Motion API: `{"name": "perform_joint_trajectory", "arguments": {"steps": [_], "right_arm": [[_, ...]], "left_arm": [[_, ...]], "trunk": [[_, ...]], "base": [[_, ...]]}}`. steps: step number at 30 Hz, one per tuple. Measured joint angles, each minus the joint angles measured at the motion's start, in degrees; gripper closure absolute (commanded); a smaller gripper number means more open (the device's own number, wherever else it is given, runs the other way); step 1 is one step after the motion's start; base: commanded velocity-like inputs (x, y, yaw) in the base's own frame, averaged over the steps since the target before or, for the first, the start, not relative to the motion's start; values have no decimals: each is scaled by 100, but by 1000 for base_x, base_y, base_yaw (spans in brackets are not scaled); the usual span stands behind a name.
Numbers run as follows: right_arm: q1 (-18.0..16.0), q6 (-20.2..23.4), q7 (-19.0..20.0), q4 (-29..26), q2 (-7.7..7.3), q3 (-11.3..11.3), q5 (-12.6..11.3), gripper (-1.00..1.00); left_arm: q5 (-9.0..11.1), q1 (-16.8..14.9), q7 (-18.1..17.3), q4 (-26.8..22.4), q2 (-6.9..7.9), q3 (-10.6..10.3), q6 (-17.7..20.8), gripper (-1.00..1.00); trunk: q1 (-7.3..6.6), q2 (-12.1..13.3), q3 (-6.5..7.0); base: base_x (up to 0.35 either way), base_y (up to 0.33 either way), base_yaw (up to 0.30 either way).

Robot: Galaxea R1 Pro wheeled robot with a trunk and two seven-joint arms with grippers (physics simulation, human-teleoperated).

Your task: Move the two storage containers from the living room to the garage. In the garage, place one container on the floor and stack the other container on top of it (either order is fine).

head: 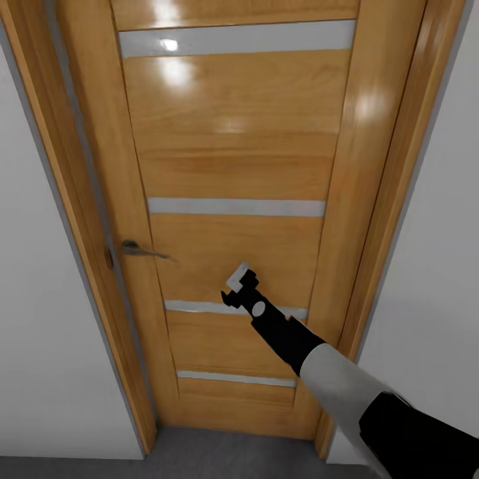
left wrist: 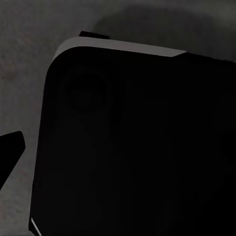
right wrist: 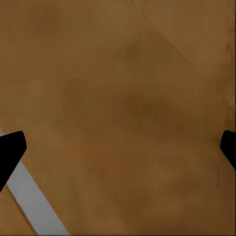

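No orange-red storage container is in view. A slightly open wooden door (head: 233,166) with pale horizontal strips stands right before me. My right gripper (head: 234,286) reaches out to the door's lower middle, right of the metal lever handle (head: 136,249). Up close, my right gripper (right wrist: 118,147) is open, its two dark fingertips (right wrist: 10,150) spread wide against the wood panel, holding nothing. In the left wrist view one dark fingertip (left wrist: 11,150) of my left gripper shows beside the robot's black body (left wrist: 137,142), above dark grey floor (left wrist: 24,73).
The door frame (head: 392,199) is flanked by white walls (head: 40,299) on both sides. A strip of dark grey floor (head: 233,456) runs below the door. A pale strip (right wrist: 34,201) of the door crosses the right wrist view.
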Motion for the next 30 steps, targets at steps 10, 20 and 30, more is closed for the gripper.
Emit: {"name": "perform_joint_trajectory", "arguments": {"steps": [10,20,30], "right_arm": [[-188,-175,-9,266,0,-14,0,-100],[-192,-411,-17,321,0,-42,7,-100],[-192,-563,-18,322,0,-27,-146,-100]], "left_arm": [[4,0,-23,-1,3,-9,1,-100],[-5,1,-37,-2,20,10,4,-100],[6,1,-48,-1,25,30,4,-100]], "trunk": [[0,0,-1],[-2,-2,-1],[-1,-1,0]], "base": [[0,0,0],[62,0,0],[162,0,0]]}}
